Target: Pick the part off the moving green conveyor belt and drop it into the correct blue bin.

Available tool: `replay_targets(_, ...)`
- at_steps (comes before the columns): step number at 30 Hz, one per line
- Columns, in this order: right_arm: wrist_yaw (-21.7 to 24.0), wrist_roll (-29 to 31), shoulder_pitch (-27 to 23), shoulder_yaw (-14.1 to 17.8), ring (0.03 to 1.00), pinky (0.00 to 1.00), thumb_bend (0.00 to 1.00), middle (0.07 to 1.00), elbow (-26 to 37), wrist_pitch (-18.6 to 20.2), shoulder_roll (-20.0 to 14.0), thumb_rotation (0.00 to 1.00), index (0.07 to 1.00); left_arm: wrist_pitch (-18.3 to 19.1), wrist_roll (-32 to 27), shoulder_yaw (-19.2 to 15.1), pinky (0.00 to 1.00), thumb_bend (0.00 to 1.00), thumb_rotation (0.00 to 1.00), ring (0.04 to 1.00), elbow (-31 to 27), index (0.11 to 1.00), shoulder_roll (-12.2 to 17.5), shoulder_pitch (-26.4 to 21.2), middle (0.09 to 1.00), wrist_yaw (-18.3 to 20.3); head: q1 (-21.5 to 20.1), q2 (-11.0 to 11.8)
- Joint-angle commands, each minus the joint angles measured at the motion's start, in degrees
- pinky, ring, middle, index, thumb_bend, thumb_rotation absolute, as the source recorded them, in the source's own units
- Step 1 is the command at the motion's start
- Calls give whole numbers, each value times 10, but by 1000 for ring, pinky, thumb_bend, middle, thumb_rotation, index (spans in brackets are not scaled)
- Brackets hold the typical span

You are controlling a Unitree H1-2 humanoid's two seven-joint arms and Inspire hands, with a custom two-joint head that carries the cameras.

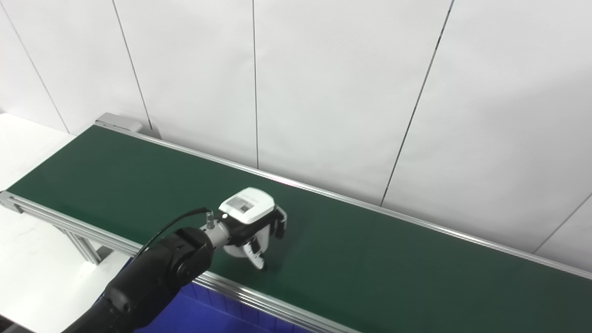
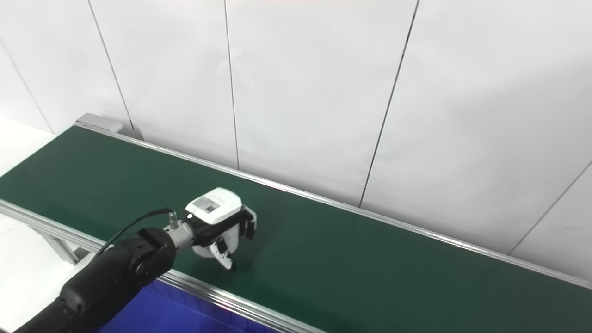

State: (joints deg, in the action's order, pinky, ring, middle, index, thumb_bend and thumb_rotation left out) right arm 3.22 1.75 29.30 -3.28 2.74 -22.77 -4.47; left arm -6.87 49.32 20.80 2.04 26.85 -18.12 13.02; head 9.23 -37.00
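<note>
the step in hand, as i judge it, is waiting over the belt for a part to arrive, since no part shows anywhere on the green conveyor belt [image 1: 370, 259] in either view. to do this well, the hand should hold low and steady over the middle of the belt, fingers spread wide enough to take a part as it comes, and close only when the part sits between fingers and thumb; closing early would push it along or knock it off the near rail.

going left to right: the white table [image 1: 27, 152] lies at the far left beyond the belt's end. the left arm comes in from the bottom left, crossing above the blue bin [image 1: 208, 314], whose grid-like inside shows just under the near aluminium rail [image 1: 259, 296]. the left hand [image 1: 253, 226] hangs over the near half of the belt, palm down. its fingers [image 1: 257, 255] curl downward toward the belt surface with a gap between them and the thumb side, so it looks partly open and empty; i cannot tell whether the fingertips touch the belt. to the right the belt runs on bare. the right hand is not visible.
</note>
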Motion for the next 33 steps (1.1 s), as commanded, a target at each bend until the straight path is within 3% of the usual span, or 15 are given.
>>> replay_targets(1, 4, 3, -4, 0, 1000, 1000, 849, 1000, 24, -2, 1, 1000, 1000, -1, -10, -11, 282, 519, 0, 356, -39, 507, 8, -23, 436, 11, 0, 1)
replay_targets(4, 4, 1, -5, 0, 1000, 1000, 843, 1000, 22, -3, 3, 1000, 1000, -1, -16, -17, 272, 518, 0, 336, -75, 508, 6, -29, 421, 26, 0, 0)
replay_targets(7, 2, -4, -6, 0, 1000, 1000, 848, 1000, 25, -1, 5, 1000, 1000, -10, -21, -21, 287, 506, 0, 357, -98, 521, 7, -34, 463, 31, 0, -1)
replay_targets(10, 5, 1, -4, -2, 1000, 1000, 850, 1000, 28, 2, 4, 1000, 1000, 7, -31, -28, 298, 498, 0, 365, -143, 532, 10, -43, 485, 72, 2, -3)
replay_targets(12, 5, 1, -4, -2, 1000, 1000, 850, 1000, 32, 4, 3, 1000, 1000, 22, -40, -36, 230, 501, 0, 388, -175, 498, 9, -43, 493, 99, 8, -12)
replay_targets(16, 11, 15, -5, 1, 1000, 1000, 833, 1000, 53, 18, -5, 1000, 1000, 40, -55, -48, 220, 498, 0, 371, -222, 516, 2, -34, 477, 131, 40, -47)
replay_targets(19, 18, 33, -6, 7, 1000, 1000, 817, 1000, 76, 37, -17, 1000, 1000, 61, -52, -53, 221, 493, 0, 337, -260, 539, -9, -15, 449, 149, 77, -77)
replay_targets(23, 31, 66, -11, 14, 1000, 1000, 824, 1000, 102, 63, -37, 1000, 1000, 84, -41, -53, 218, 492, 0, 332, -299, 540, -24, 16, 450, 168, 117, -99)
replay_targets(28, 36, 89, -16, 34, 1000, 1000, 845, 1000, 147, 133, -65, 1000, 1000, 115, -12, -53, 304, 497, 0, 379, -341, 525, -48, 66, 509, 194, 175, -108)
replay_targets(32, 40, 98, -22, 46, 1000, 1000, 843, 1000, 152, 150, -77, 1000, 1000, 125, 8, -60, 323, 499, 0, 395, -354, 514, -54, 114, 503, 202, 183, -109)
replay_targets(33, 40, 100, -23, 47, 1000, 1000, 846, 1000, 150, 152, -78, 1000, 1000, 131, 13, -63, 286, 497, 0, 369, -357, 528, -54, 125, 484, 207, 183, -109)
